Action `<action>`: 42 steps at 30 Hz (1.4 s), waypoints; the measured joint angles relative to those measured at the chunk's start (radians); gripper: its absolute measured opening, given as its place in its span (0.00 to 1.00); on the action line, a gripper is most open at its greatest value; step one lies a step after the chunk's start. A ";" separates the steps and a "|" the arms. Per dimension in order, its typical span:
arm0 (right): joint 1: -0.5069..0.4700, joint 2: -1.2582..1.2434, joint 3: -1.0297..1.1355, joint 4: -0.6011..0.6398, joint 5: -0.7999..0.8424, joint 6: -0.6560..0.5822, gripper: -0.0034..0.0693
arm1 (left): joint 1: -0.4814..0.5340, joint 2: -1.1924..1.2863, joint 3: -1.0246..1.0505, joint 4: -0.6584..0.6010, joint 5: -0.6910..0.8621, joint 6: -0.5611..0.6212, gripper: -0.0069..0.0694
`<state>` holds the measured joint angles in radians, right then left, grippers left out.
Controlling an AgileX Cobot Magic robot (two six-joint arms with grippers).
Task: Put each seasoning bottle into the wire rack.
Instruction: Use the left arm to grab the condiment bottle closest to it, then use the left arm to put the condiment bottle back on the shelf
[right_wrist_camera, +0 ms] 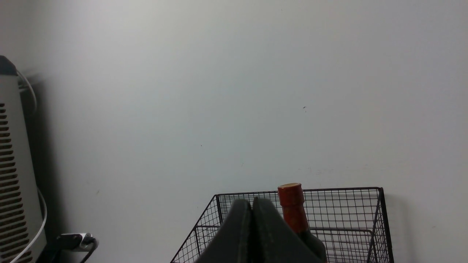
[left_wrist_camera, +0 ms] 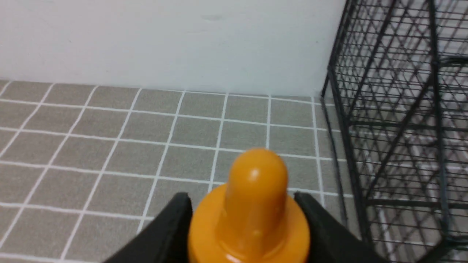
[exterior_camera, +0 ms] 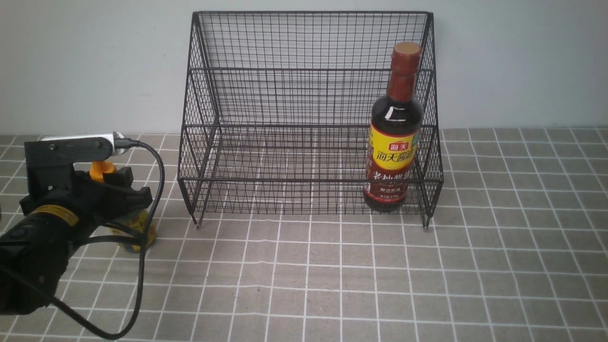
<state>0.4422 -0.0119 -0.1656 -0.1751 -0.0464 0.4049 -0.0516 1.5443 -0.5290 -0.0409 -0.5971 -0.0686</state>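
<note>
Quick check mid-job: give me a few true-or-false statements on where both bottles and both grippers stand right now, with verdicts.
1. The tall bottle stands upright inside the wire rack. True.
2. The short bottle is in the rack too. False: it stands on the table, left of the rack.
3. The left gripper has its fingers on either side of the short bottle, just below its orange cap. True.
4. The right gripper holds a bottle. False: its fingers are pressed together with nothing between them.
5. The tall bottle is at the rack's left end. False: it is at the right end.
</note>
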 joint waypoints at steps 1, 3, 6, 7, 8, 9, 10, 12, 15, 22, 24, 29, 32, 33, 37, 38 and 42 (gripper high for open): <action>0.000 0.000 0.000 0.000 0.000 0.000 0.03 | 0.000 -0.031 0.000 0.009 0.016 0.000 0.50; 0.000 0.000 0.000 0.000 0.000 0.000 0.03 | 0.000 -0.104 -0.012 0.024 0.064 0.000 0.50; 0.000 0.000 0.000 0.000 0.000 0.000 0.03 | 0.000 -0.191 -0.072 0.041 0.157 0.000 0.50; 0.000 0.000 0.000 0.000 0.000 0.000 0.03 | 0.000 -0.213 -0.090 0.041 0.178 0.000 0.50; 0.000 0.000 0.000 0.000 0.000 0.000 0.03 | -0.004 -0.249 -0.139 0.069 0.231 0.000 0.50; 0.000 0.000 0.000 0.000 0.000 0.000 0.03 | -0.005 -0.249 -0.145 0.073 0.238 0.000 0.50; 0.000 0.000 0.000 0.000 0.000 0.000 0.03 | -0.018 -0.271 -0.195 0.093 0.282 0.000 0.50; 0.000 0.000 0.000 0.000 0.000 0.000 0.03 | -0.039 -0.280 -0.236 0.105 0.311 -0.001 0.50; 0.000 0.000 0.000 0.000 0.008 0.000 0.03 | -0.126 -0.272 -0.320 0.123 0.340 -0.003 0.50; 0.000 0.000 0.000 0.000 0.014 0.000 0.03 | -0.229 -0.155 -0.408 0.130 0.324 -0.008 0.50; 0.000 0.000 0.000 0.000 0.014 0.000 0.03 | -0.243 -0.093 -0.414 0.130 0.292 -0.008 0.50; 0.000 0.000 0.000 0.000 0.014 0.000 0.03 | -0.251 0.026 -0.414 0.129 0.250 -0.016 0.49; 0.000 0.000 0.000 0.000 0.014 0.000 0.03 | -0.251 0.069 -0.414 0.129 0.248 -0.042 0.49; 0.000 0.000 0.000 0.000 0.014 0.000 0.03 | -0.251 0.085 -0.414 0.128 0.247 -0.055 0.49; 0.000 0.000 0.000 0.000 0.014 0.000 0.03 | -0.251 0.124 -0.414 0.128 0.253 -0.080 0.49; 0.000 0.000 0.000 0.000 0.014 0.000 0.03 | -0.251 0.133 -0.414 0.128 0.262 -0.083 0.49; 0.000 0.000 0.000 0.000 0.014 0.000 0.03 | -0.251 0.158 -0.419 0.130 0.284 -0.088 0.49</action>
<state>0.4422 -0.0119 -0.1656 -0.1751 -0.0321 0.4049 -0.3022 1.7019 -0.9476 0.0888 -0.3135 -0.1570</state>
